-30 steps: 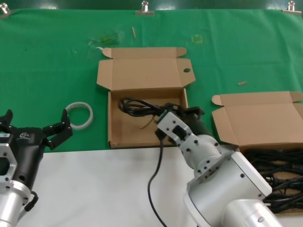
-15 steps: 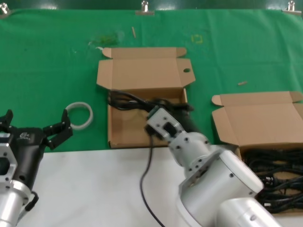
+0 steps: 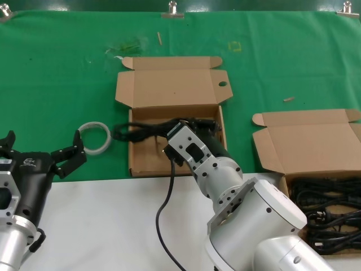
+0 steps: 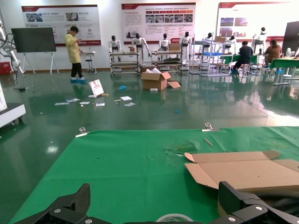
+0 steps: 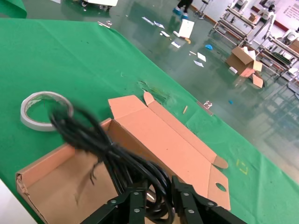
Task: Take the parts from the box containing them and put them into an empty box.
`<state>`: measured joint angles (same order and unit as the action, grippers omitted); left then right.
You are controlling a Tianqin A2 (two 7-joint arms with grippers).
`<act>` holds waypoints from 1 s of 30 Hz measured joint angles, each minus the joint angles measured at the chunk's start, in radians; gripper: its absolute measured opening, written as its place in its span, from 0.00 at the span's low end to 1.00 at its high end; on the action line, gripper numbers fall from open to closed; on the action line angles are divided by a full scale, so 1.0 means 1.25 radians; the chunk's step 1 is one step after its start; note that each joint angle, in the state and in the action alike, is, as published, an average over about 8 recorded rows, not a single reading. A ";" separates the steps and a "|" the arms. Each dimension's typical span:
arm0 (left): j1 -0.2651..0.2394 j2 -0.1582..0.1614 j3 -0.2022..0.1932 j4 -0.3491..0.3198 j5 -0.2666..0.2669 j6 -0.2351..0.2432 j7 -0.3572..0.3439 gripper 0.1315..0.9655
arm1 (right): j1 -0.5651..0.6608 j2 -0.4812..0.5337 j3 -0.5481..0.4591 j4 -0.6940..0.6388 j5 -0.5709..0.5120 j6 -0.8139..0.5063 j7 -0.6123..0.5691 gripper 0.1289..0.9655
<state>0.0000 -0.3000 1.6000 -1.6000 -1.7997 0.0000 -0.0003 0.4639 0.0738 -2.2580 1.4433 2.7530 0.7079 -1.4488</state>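
Note:
In the head view my right gripper (image 3: 194,129) hangs over the empty box (image 3: 131,158), whose lid has a round hole (image 3: 223,84). It is shut on a black cable bundle (image 3: 141,131), one of the parts. The bundle's far end reaches past the box's left wall, and the gripper's own camera cable trails down over the white table edge (image 3: 163,214). The right wrist view shows the gripper (image 5: 158,190) clamped round the bundle (image 5: 107,149) above that box (image 5: 42,170). The box containing them (image 3: 310,141) stands at the right with more cables (image 3: 327,209). My left gripper (image 3: 40,148) (image 4: 154,196) waits open at the near left.
A translucent white tape ring (image 3: 94,138) (image 5: 44,109) lies on the green cloth left of the middle box, close to the left gripper. White table surface (image 3: 101,226) runs along the front. Small scraps lie on the far cloth.
My right gripper has moved left across the holed-lid box with the cable bundle, and the bundle's end has swung out past the box's left wall. The left arm has not moved.

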 joint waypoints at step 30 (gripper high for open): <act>0.000 0.000 0.000 0.000 0.000 0.000 0.000 1.00 | -0.002 0.001 0.003 0.001 -0.004 -0.003 0.007 0.73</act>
<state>0.0000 -0.3000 1.6000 -1.6000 -1.7997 0.0000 -0.0003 0.4612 0.0749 -2.2542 1.4442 2.7474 0.7037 -1.4407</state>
